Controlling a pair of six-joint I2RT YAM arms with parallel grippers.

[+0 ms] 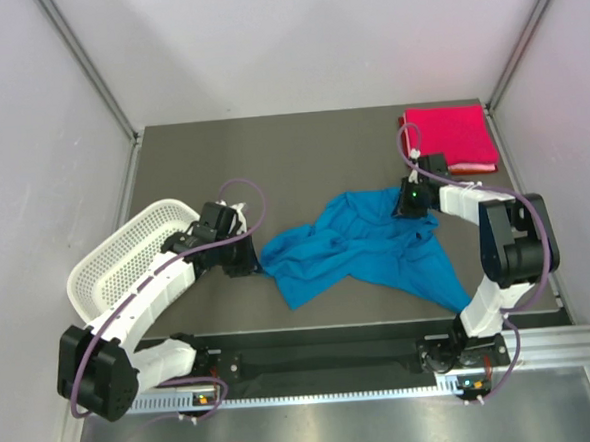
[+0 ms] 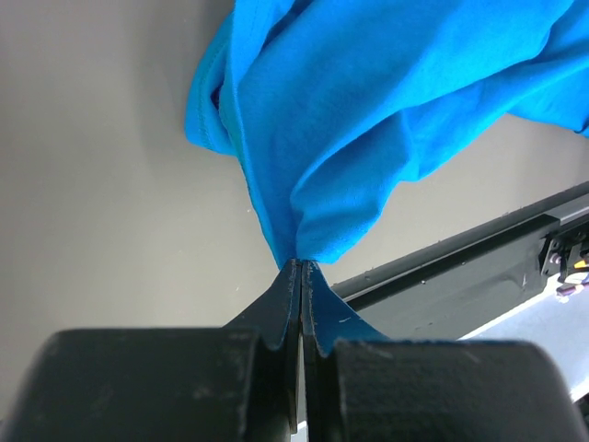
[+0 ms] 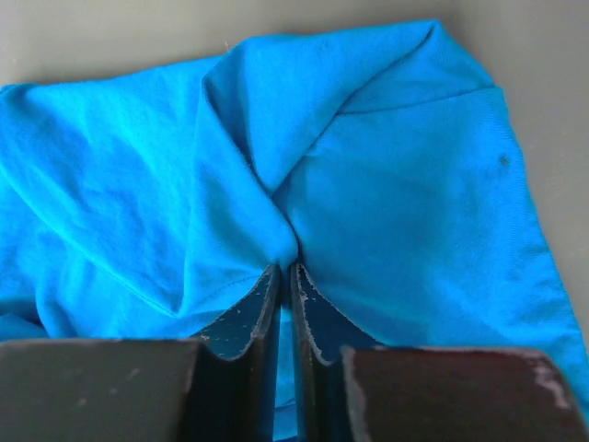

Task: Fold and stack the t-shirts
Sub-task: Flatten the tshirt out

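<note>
Your left gripper [image 2: 301,267] is clenched. Its jaws are pressed together, and a corner of the blue t-shirt [image 1: 367,252] is pinched at their tips. In the left wrist view the cloth goes out from the tips and spreads in loose folds over the grey table [image 1: 301,160].

Your right gripper [image 3: 285,272] is also closed on the same shirt. Its jaws stand nearly together with a gathered fold of blue cloth between them, and creases run out from that spot.

In the top view the blue t-shirt lies crumpled in the middle of the table, between the two grippers. The left one is at its left edge and the right one is at its upper right part.

The pink-red t-shirt [image 1: 450,139] lies folded flat in the far right corner of the table, apart from the blue one. A white mesh basket [image 1: 107,255] stands at the left side, beside the left arm. A black rail [image 1: 324,359] runs along the near edge between the arm bases. The small coloured marks on the bases are too small to read.
</note>
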